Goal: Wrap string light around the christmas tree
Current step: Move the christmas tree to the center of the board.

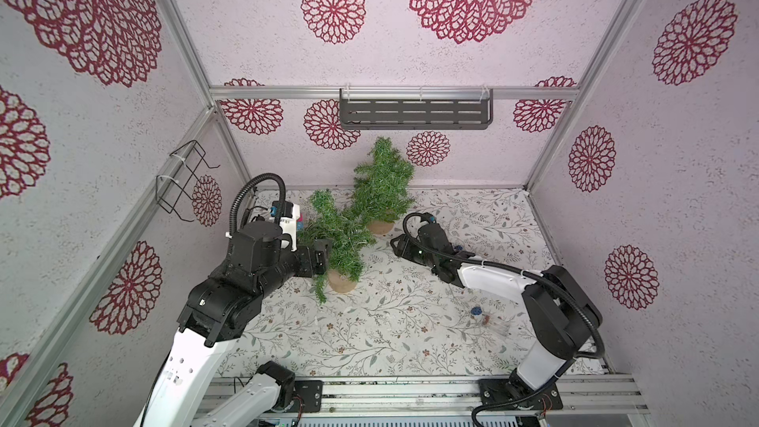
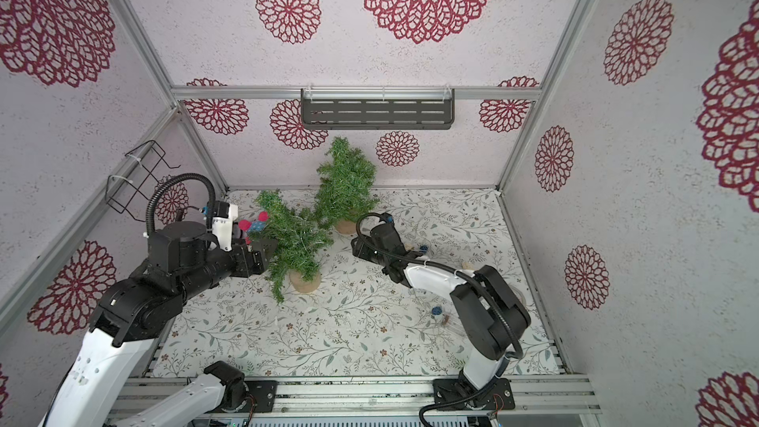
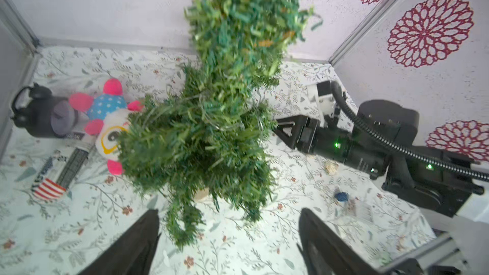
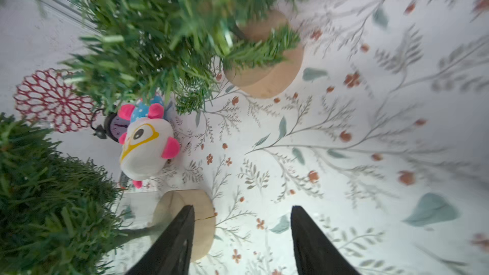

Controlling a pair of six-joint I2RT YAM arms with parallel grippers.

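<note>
Two small green christmas trees stand on round wooden bases: a nearer one point(image 1: 341, 240) point(image 2: 293, 242) point(image 3: 201, 138) and a farther one point(image 1: 384, 182) point(image 2: 345, 186). Pale strands of the string light point(image 3: 260, 125) run through the nearer tree's branches. Its clear battery box point(image 1: 499, 324) point(image 2: 454, 324) lies on the table beside the right arm. My left gripper point(image 1: 322, 256) point(image 3: 229, 215) is open and empty, held high to the nearer tree's left. My right gripper point(image 1: 396, 246) point(image 4: 243, 208) is open and empty, low beside the farther tree's base point(image 4: 203, 223).
A pink, blue and white plush toy point(image 3: 113, 128) point(image 4: 145, 149), a black alarm clock point(image 3: 39, 112) and a flag-patterned item point(image 3: 47, 186) lie behind the nearer tree. A small blue object point(image 1: 476, 312) sits by the battery box. A dark shelf point(image 1: 415, 112) and a wire rack point(image 1: 185, 182) hang on the walls.
</note>
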